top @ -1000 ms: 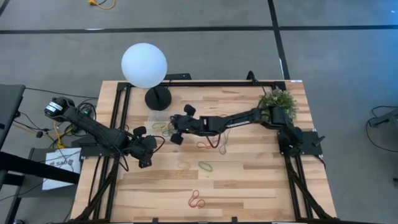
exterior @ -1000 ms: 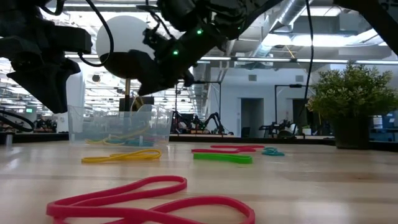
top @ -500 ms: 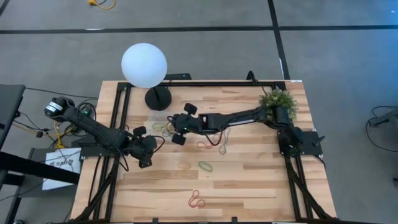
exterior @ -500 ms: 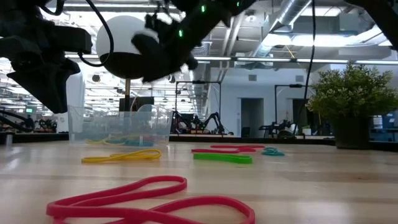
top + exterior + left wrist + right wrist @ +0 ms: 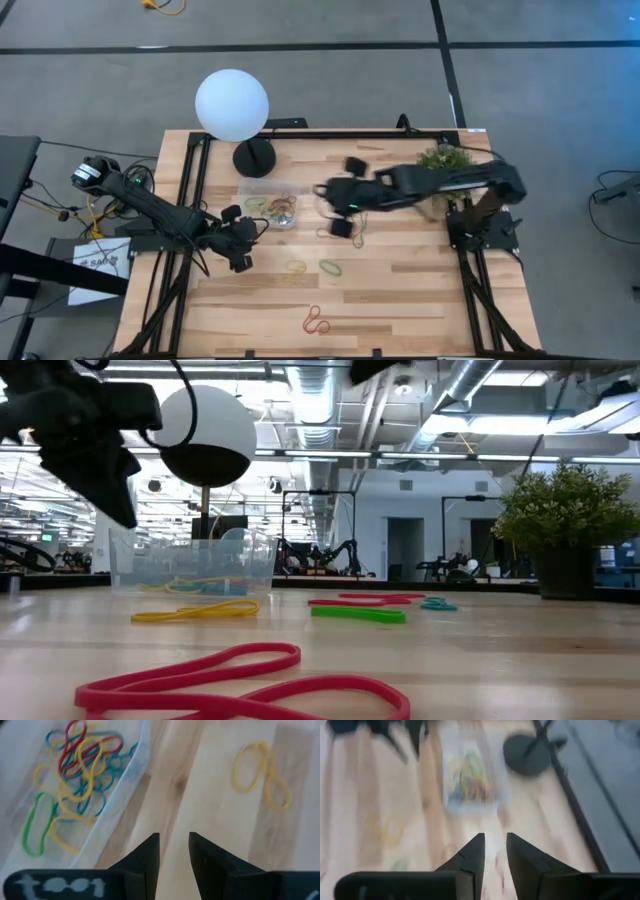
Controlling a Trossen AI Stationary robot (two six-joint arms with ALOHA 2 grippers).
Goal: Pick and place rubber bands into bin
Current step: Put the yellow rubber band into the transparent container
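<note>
The clear bin stands on the table near the lamp and holds several coloured rubber bands; it also shows in the low view and the left wrist view. Loose bands lie flat on the wood: yellow, green, red, and a red and a teal one. My right gripper hovers right of the bin with its fingers narrowly open and nothing between them. My left gripper hangs at the bin's near-left side, also narrowly open.
A white globe lamp on a black round base stands behind the bin. A potted plant sits at the far right corner. Black frame rails run along the table's left and right sides.
My right gripper was over the bin. It has swung fast toward the table's right and risen out of the low view. My left gripper has shifted slightly right, toward the yellow band. The loose bands have stayed where they were.
</note>
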